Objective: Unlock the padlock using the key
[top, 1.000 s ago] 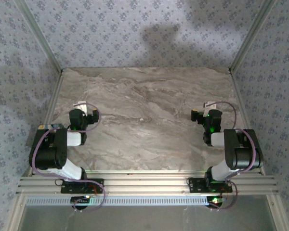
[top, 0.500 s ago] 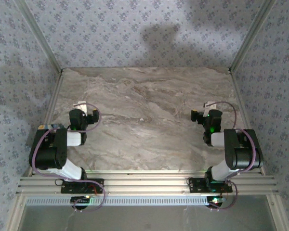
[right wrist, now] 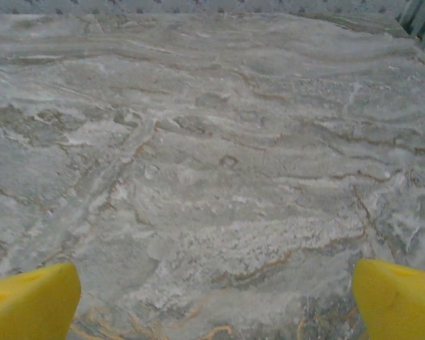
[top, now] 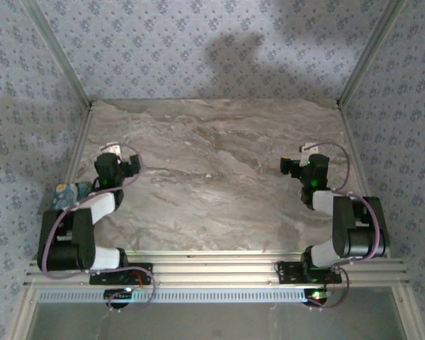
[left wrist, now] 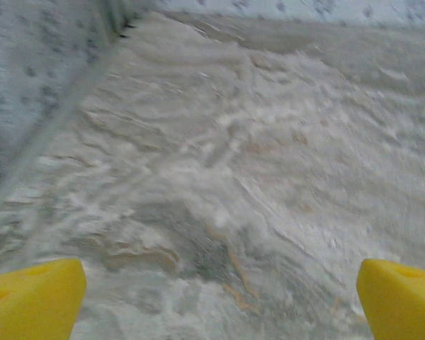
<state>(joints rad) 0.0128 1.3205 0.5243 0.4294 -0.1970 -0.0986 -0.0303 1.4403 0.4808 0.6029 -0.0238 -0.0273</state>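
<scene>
Table: a grey and beige marble-look slab [top: 219,177] made the floor of the cell, veined on the slant with brownish streaks.
Walls: pale blue paper [top: 163,42] with a small repeated flower print stood on three sides.
Shadow: a soft dark patch [top: 234,53] lay on the back wall.
Posts: two aluminium posts [top: 57,53] rose from the far corners of the table and splayed outward in the top view.
Rail: a ribbed aluminium rail [top: 219,270] ran along the near edge, and both arm bases were bolted to it.
Left arm: black and white [top: 81,227], it was folded over the near left of the table, with a purple cable [top: 53,237] looped beside it.
Left gripper: it was [top: 113,151] close to the left edge, about halfway back, aimed at the far left corner, with its jaws wide apart.
Left fingers: yellow tips [left wrist: 32,297] sat in the bottom corners of the blurred left wrist view, with bare marble between them and a wall foot at upper left.
Right arm: black and white [top: 347,227], it was folded over the near right, with a green light [top: 313,185] glowing on the forearm.
Right gripper: it was [top: 308,151] close to the right edge, level with the left one, with its jaws wide apart.
Right fingers: yellow tips [right wrist: 28,301] sat in the bottom corners of the right wrist view, with veined marble between them running to the back wall.
</scene>
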